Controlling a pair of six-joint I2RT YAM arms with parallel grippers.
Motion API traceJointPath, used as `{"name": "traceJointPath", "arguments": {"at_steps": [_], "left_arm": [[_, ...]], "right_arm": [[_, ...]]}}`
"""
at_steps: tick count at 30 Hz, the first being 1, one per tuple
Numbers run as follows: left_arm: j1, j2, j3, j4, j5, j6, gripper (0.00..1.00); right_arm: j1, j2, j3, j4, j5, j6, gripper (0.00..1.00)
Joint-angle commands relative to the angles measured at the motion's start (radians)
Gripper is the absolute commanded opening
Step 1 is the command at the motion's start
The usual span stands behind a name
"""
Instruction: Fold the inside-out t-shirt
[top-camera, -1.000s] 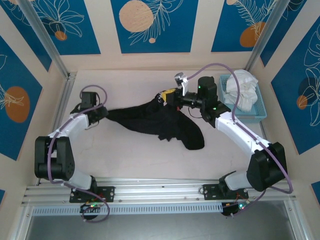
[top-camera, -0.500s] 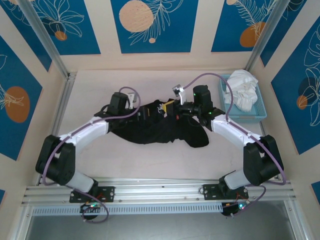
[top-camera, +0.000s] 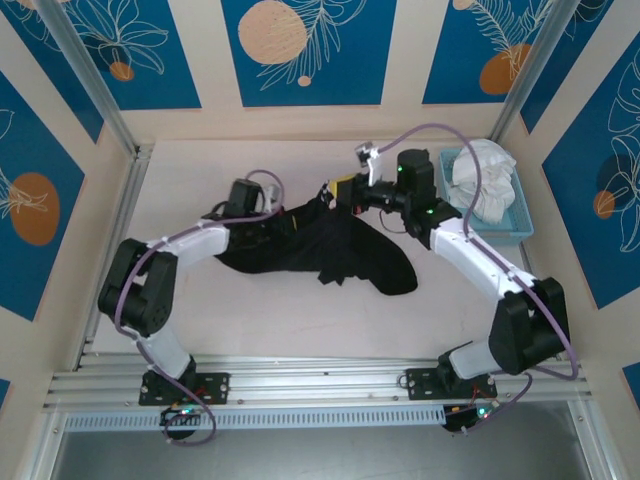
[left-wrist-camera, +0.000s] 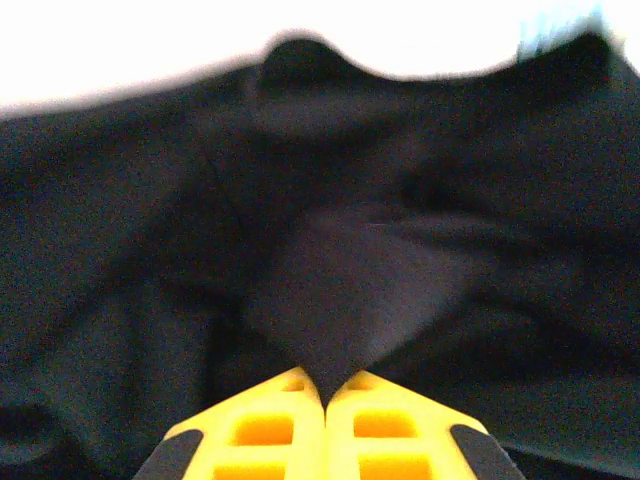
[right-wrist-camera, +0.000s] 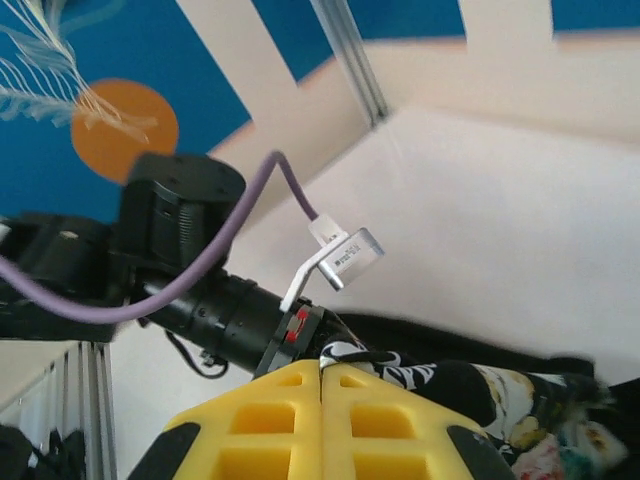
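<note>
The inside-out t-shirt lies bunched in a black heap mid-table. My left gripper reaches into its left side. In the left wrist view the yellow fingers are pressed together, and a peak of black cloth is pinched at the left gripper tips. My right gripper is at the shirt's far top edge. In the right wrist view the right gripper is shut on a black-and-white lettered hem of the shirt, with floral print beside it.
A light blue basket at the back right holds a white garment. The left arm's wrist and its small camera sit just beyond my right fingers. Frame posts stand at the back corners; a metal rail runs along the near edge.
The left gripper went into the shirt's left side, opened and closed on the cloth, and its elbow swung inward. The right gripper shifted slightly right and back with the hem.
</note>
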Motion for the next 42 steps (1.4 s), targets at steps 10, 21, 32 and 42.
{"name": "traceJointPath", "arguments": {"at_steps": [10,21,32,42], "left_arm": [[0.181,-0.204,-0.085,0.219,0.036,-0.114,0.0],[0.173,-0.225,-0.162,0.068,-0.103,0.055,0.0],[0.043,-0.289,-0.121,-0.324,-0.571,0.325,0.44],[-0.126,-0.036,0.103,-0.313,-0.502,0.377,0.61]], "right_arm": [[-0.1,-0.29,-0.272,0.085,0.021,0.046,0.0],[-0.088,-0.275,-0.412,-0.09,0.096,0.047,0.0],[0.092,-0.222,-0.524,-0.142,0.037,-0.042,0.0],[0.098,-0.211,-0.512,-0.131,0.057,-0.051,0.0]]}}
